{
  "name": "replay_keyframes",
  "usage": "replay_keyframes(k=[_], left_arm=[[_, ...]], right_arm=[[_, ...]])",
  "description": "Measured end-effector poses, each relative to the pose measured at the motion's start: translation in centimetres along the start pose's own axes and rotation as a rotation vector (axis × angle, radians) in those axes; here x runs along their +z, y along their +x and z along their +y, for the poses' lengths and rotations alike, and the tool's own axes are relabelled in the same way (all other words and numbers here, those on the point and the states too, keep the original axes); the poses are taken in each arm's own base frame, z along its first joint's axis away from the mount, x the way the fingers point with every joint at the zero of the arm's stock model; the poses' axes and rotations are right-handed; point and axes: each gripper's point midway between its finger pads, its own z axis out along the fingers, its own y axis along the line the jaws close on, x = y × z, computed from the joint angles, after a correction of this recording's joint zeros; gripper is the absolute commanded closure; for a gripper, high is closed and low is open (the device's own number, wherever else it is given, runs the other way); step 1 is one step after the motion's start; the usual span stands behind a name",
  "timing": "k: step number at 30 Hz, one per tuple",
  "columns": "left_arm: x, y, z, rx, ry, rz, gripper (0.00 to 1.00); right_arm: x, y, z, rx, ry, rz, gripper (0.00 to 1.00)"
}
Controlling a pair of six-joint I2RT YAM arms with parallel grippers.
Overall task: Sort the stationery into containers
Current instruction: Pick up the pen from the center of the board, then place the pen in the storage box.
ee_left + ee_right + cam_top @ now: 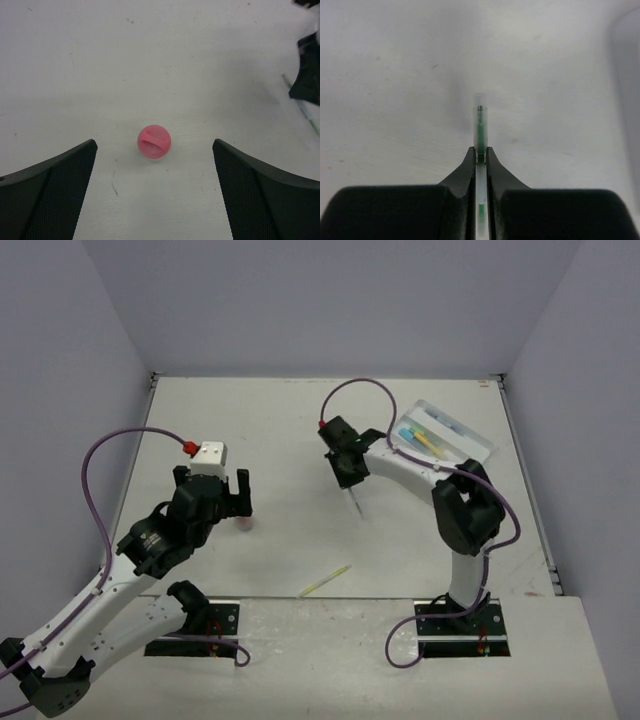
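White tabletop [280,420], pale walls on three sides.

1. Right fingers [465,170]: closed on a thin green pen [479,125], gripped along its length, with the tip projecting past the fingertips, over mid-tabletop. Whether the pen is lifted clear cannot be told.
2. Left fingers [55,195]: spread wide, holding nothing. They are high above the stubby pink cylinder [154,142], which sits on the tabletop below them and touches neither.
3. Yellow-green pen [325,581]: loose on the tabletop near the front edge, between the arm bases.
4. Clear tray [487,450]: far right. It contains a yellow marker [425,440] and a light-blue stick [441,425]; other contents are too small to tell.

Progress, as judged: well along. Three pieces remain outside the tray: the gripped green pen, the pink cylinder and the yellow-green pen.
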Motion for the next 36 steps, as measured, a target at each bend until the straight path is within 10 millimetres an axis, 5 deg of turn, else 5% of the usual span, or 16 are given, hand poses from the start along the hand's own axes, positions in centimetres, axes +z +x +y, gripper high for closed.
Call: replay_keyframes(k=[4, 7, 9, 13, 17, 21, 24, 30, 34, 36], left_arm=[[0.1, -0.3, -0.4, -0.007, 0.016, -0.013, 0.00], [0.2, -0.2, -0.4, -0.007, 0.017, -0.012, 0.00], [0.3, 0.0, -0.5, -0.004, 0.021, -0.007, 0.00], [0.4, 0.3, -0.8, 0.001, 0.034, 0.003, 0.00], [0.3, 0.3, -0.9, -0.005, 0.049, -0.003, 0.00], [0.1, 0.3, -1.0, -0.012, 0.061, -0.012, 0.00], [0.1, 0.2, -1.1, -0.015, 0.064, -0.016, 0.00], [0.1, 0.2, -1.1, -0.015, 0.066, -0.016, 0.00], [0.1, 0.2, -1.1, -0.015, 0.066, -0.016, 0.00], [0.1, 0.2, -1.1, -0.015, 0.065, -0.017, 0.00]], right_arm=[[-4.0, -6.4, -11.3, -0.084, 0.142, -0.224, 1.00], [-6.1, -9.5, -20.5, -0.174, 0.329, -0.322, 1.00], [-5.9, -10.2, -24.6, -0.253, 0.427, -0.317, 1.00], [-2.4, -11.1, -29.1, -0.389, 0.510, -0.240, 1.00], [1.7, -11.2, -31.9, -0.499, 0.547, -0.168, 0.98], [3.9, -10.8, -33.4, -0.560, 0.556, -0.116, 0.79], [4.1, -11.4, -33.6, -0.575, 0.557, -0.118, 0.67], [3.8, -12.1, -33.0, -0.553, 0.522, -0.140, 0.62], [4.2, -11.1, -31.6, -0.495, 0.454, -0.131, 0.62], [3.4, -10.4, -30.2, -0.429, 0.398, -0.137, 0.53]])
